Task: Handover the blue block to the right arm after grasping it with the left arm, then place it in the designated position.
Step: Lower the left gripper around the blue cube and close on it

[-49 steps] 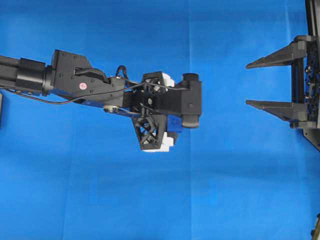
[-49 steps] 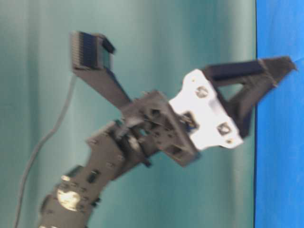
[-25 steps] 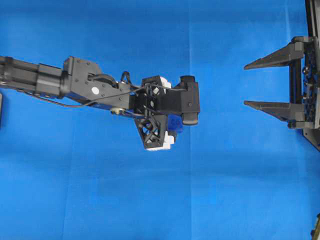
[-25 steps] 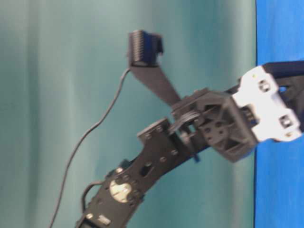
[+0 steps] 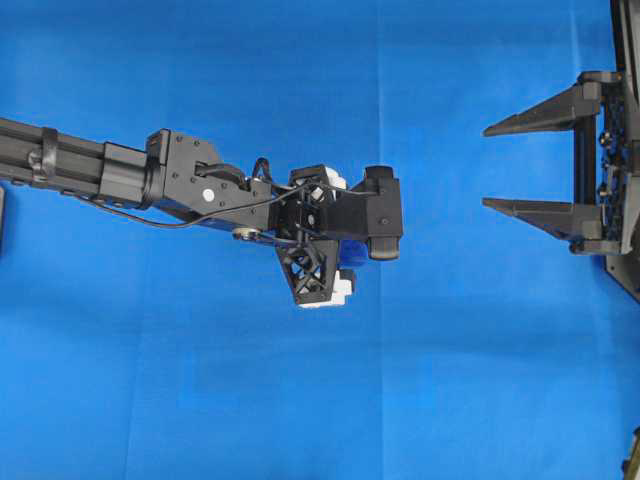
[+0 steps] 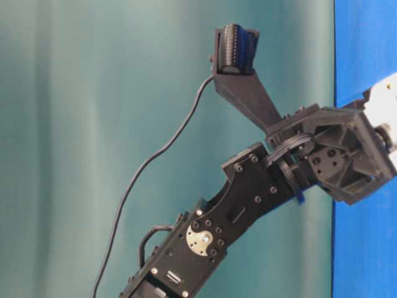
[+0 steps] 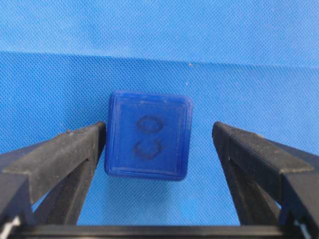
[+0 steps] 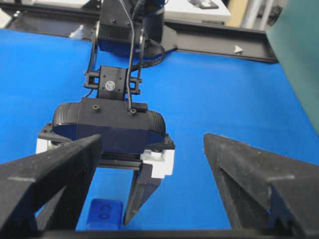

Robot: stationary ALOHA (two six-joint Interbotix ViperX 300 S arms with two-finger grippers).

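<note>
The blue block, a small dark-blue cube with two ring marks on top, rests on the blue cloth. My left gripper points down at a slant over it, open, with a finger on each side. The left finger is at the block's side, and the right finger stands well apart from it. From overhead, the left gripper covers most of the block. My right gripper waits open at the right edge with nothing in it. The right wrist view shows its fingers framing the block.
Blue cloth covers the table. The left arm stretches in front of a teal curtain. Black frame rails run along the far table edge behind the left arm's base.
The left arm has lowered its open gripper round the block. In the table-level view the gripper slid toward the cloth. The right gripper barely moved.
</note>
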